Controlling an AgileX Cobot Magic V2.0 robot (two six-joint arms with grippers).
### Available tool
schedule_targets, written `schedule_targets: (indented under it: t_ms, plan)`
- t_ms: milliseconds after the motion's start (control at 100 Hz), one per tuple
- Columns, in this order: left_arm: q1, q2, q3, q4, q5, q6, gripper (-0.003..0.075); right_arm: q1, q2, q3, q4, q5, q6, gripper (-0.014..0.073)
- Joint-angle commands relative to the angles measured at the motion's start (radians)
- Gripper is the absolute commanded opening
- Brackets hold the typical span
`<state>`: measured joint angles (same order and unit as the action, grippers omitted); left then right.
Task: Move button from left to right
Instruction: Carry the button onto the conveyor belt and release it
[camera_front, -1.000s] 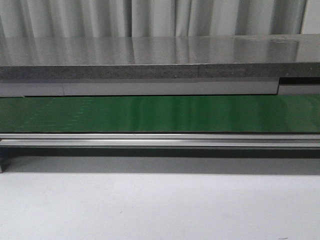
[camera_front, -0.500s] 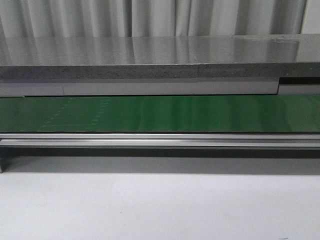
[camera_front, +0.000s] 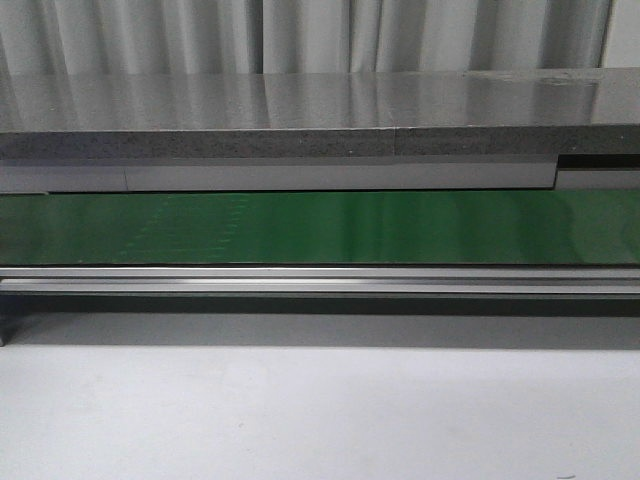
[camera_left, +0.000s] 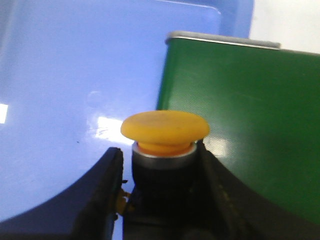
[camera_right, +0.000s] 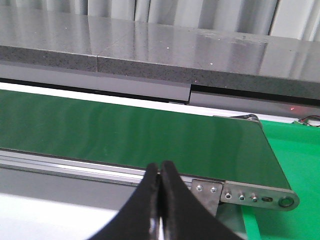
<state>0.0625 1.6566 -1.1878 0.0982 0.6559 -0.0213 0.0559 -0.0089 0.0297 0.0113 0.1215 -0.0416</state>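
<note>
In the left wrist view my left gripper (camera_left: 162, 165) is shut on the button (camera_left: 165, 127). Its black fingers press both sides of the black body, and the yellow-orange mushroom cap stands out beyond them. The button hangs over the meeting of a blue tray (camera_left: 75, 90) and the green conveyor belt (camera_left: 250, 125). In the right wrist view my right gripper (camera_right: 160, 172) is shut and empty, held before the belt's near rail. Neither gripper nor the button shows in the front view.
The green belt (camera_front: 320, 228) runs across the front view, with a metal rail (camera_front: 320, 280) in front and a grey stone ledge (camera_front: 300, 120) behind. A bright green bin (camera_right: 295, 150) lies past the belt's right end roller (camera_right: 260, 195).
Faint marks on the green belt have drifted to the right in the front view. Nothing else there has moved.
</note>
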Motion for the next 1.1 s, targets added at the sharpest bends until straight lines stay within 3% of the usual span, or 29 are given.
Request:
schedule_targets:
  t_ms: [0, 440, 580, 770, 840, 1090]
  plan:
    - [-0.029, -0.042, -0.022, -0.005, -0.033, 0.006, 0.0005, -0.004, -0.016, 0.0, -0.011, -0.077, -0.001, -0.0121]
    - [-0.048, 0.021, -0.022, -0.034, -0.044, 0.007, 0.0036, -0.004, -0.016, 0.0, -0.011, -0.077, -0.001, -0.0121]
    - [-0.048, 0.034, -0.022, -0.048, -0.04, 0.021, 0.02, -0.004, -0.016, 0.0, -0.011, -0.077, -0.001, -0.0121]
    - [-0.048, 0.028, -0.042, -0.104, -0.028, 0.09, 0.062, -0.004, -0.016, 0.0, -0.011, -0.077, -0.001, -0.0121]
    - [-0.048, 0.024, -0.065, -0.117, 0.0, 0.11, 0.0718, -0.004, -0.016, 0.0, -0.011, -0.077, -0.001, -0.0121]
    - [-0.048, -0.063, -0.083, -0.198, 0.023, 0.171, 0.0673, -0.004, -0.016, 0.0, -0.011, -0.077, -0.001, -0.0121]
